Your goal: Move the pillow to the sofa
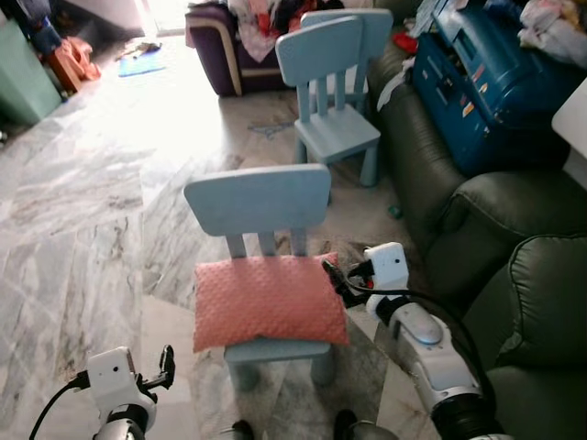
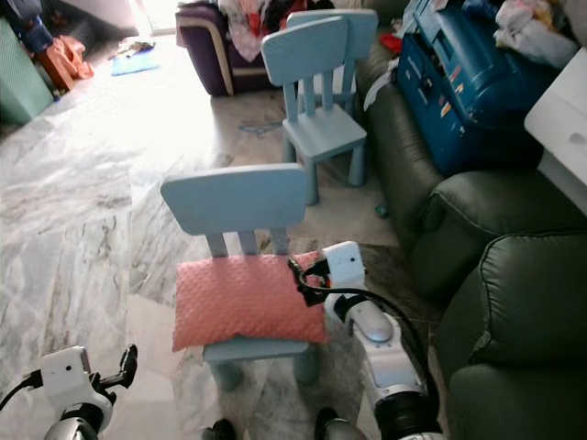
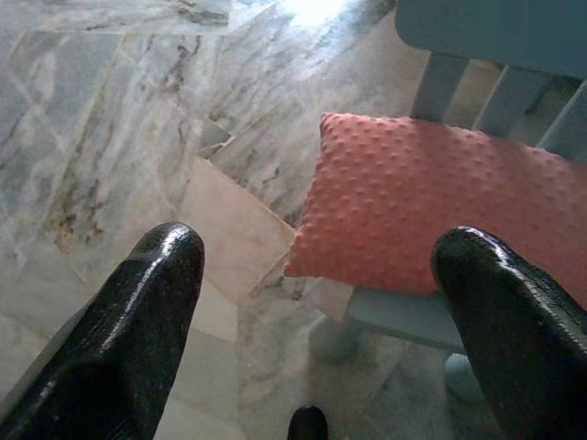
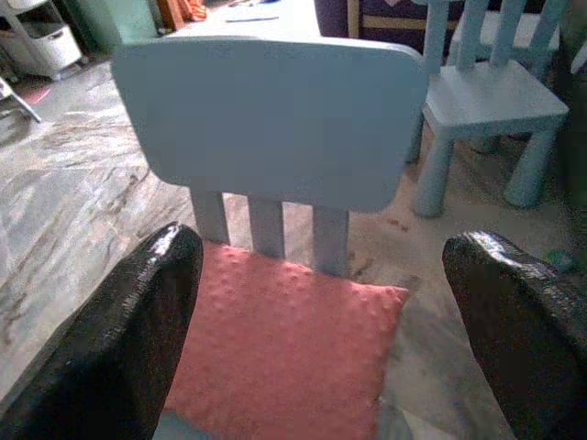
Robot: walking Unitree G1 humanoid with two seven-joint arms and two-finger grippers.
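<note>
Since pillow (image 1: 268, 300) looks soft, light, squashy, we pinch its 3 o'clock edge; right gripper (image 1: 341, 278) wide, left gripper (image 1: 163, 368) wide too.

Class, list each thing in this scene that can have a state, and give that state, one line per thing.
Pillow: lying flat on the near chair's seat, not gripped.
Near chair: upright.
Far chair: upright, seat bare.
Right claw: open, at the pillow's right edge.
Left claw: open, low, apart from the pillow.
Sofa: a blue case lies on it.
</note>
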